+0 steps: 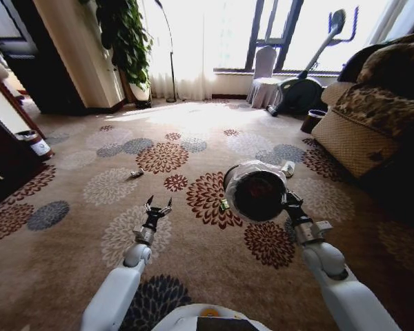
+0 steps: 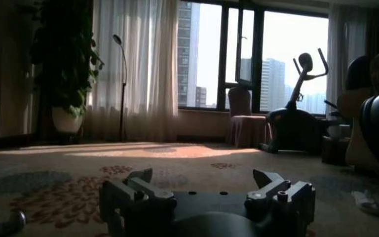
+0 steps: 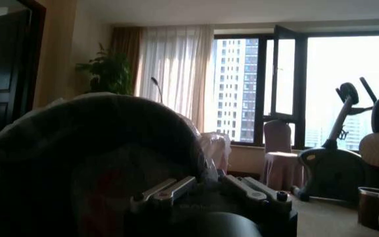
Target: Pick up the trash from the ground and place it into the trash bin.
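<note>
Head view: right gripper [image 1: 288, 200] clamped on the trash bin [image 1: 257, 191] rim.
I see the left gripper [image 1: 158, 207] spread, empty; small litter [image 1: 136, 174] at its 11 o'clock.

No readable text, labels, brands or nos. on anything in any view.

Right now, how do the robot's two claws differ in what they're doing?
The left claw is open and holds nothing, poised low over the carpet; the right claw is at the rim of the bin, apparently gripping it. The left claw has bare carpet ahead of it, with a small scrap lying farther off; the right claw has the bin right against it, tipped so its dark opening faces the robot. Both reach forward at similar height.
</note>
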Robot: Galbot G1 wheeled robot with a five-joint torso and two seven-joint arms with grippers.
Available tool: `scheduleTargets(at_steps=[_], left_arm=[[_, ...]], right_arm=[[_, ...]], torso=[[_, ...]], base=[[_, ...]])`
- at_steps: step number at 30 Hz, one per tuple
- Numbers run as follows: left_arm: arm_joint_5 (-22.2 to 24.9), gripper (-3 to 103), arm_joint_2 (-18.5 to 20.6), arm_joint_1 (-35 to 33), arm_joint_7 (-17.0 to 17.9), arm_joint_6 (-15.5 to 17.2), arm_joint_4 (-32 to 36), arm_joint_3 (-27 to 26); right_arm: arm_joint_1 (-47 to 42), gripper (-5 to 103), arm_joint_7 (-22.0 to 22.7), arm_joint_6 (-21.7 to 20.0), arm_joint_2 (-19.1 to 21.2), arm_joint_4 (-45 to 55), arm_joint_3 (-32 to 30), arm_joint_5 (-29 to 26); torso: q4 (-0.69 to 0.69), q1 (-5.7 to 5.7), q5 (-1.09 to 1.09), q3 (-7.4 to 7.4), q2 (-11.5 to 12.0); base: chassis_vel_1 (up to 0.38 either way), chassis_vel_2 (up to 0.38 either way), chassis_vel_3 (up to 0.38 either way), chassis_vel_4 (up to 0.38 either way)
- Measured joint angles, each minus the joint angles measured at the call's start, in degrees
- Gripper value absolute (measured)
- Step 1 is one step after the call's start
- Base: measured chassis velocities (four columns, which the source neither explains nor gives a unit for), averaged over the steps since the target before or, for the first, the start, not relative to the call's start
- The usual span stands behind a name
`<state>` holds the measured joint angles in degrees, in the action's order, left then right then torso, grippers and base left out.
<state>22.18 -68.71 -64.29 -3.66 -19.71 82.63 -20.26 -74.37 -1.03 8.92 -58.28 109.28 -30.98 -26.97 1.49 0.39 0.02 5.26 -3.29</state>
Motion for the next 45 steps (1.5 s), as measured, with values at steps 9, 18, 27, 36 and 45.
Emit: scheduleTargets(at_steps=[9, 18, 27, 36, 45], left_arm=[[-1.79, 100, 1.92, 8.14, -1.76, 0.6, -8.02, 5.39], [-3.52, 100, 1.01, 13.58, -2.02, 1.14, -15.67, 10.47], [-3.44, 100, 1.27, 14.93, -2.54, 1.61, -18.55, 13.97], [-2.68, 100, 2.43, 16.55, -3.55, 2.7, -21.11, 19.86], [0.28, 100, 3.22, 20.46, -13.83, 4.75, -25.07, 26.49]], right_arm=[[-0.65, 0, 0.01, 2.63, -0.26, -0.48, 0.38, 1.29], [-1.74, 0, -0.05, 3.06, -0.4, 0.47, 0.07, 0.7], [-2.48, 0, -0.03, 3.59, -0.85, 0.48, 0.08, 0.98], [-2.96, 0, -0.02, 4.12, -1.16, 0.52, 0.17, 1.12], [-3.84, 0, -0.01, 5.04, -1.2, 0.7, -0.5, 1.42]], torso=[[-0.03, 0.0, 0.04, 0.0, 0.0], [0.03, 0.0, 0.0, 0.0, 0.0], [-0.03, -0.01, -0.01, -0.01, 0.0], [0.01, -0.01, 0.0, 0.0, 0.0], [0.01, 0.05, -0.02, 0.03, 0.02]], base=[[-0.311, -0.307, 0.289, 0.293], [-0.023, -0.016, 0.009, 0.015], [-0.02, 0.034, 0.032, -0.031], [-0.168, 0.166, 0.169, -0.163], [-0.247, 0.245, 0.252, -0.258]])
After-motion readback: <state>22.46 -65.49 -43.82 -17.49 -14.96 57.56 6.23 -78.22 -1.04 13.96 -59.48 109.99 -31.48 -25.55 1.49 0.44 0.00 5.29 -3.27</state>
